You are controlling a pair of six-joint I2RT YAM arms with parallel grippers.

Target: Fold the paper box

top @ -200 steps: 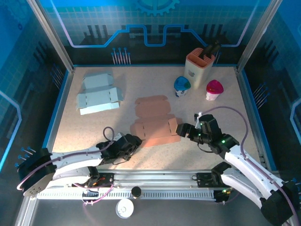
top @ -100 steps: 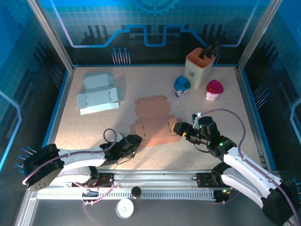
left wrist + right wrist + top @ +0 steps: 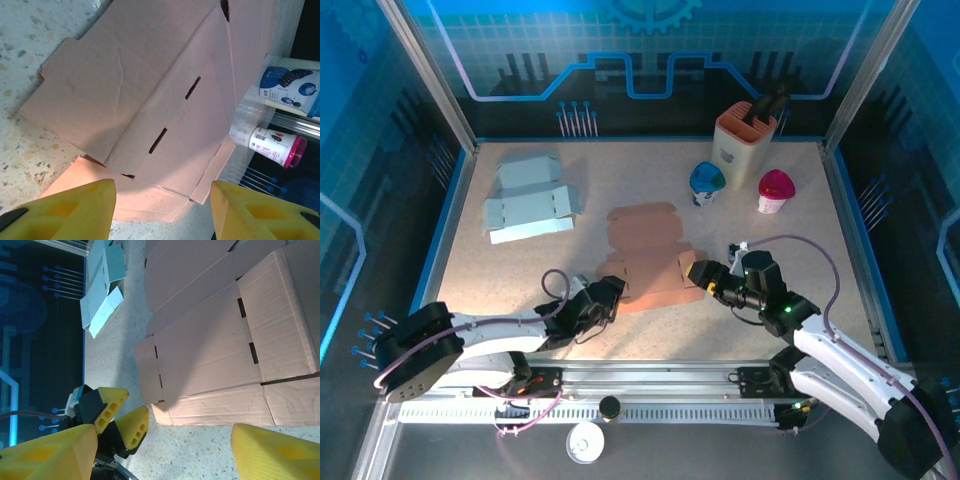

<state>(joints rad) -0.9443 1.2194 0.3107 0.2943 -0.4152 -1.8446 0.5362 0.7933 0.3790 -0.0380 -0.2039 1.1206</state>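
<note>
Looks barely begun: paper box [image 3: 645,268] lying nearly flat on the counter [image 3: 800,225], no walls raised, left gripper [image 3: 610,293] and right gripper [image 3: 693,272] at its near corners, fingers [image 3: 75,205] spread, grasping nothing

2 arms [image 3: 490,335] stretch low and forward, angled inward toward each other; the left gripper [image 3: 610,292] and right gripper [image 3: 692,272] face one another, yellow fingers [image 3: 75,205] spread apart.
</note>
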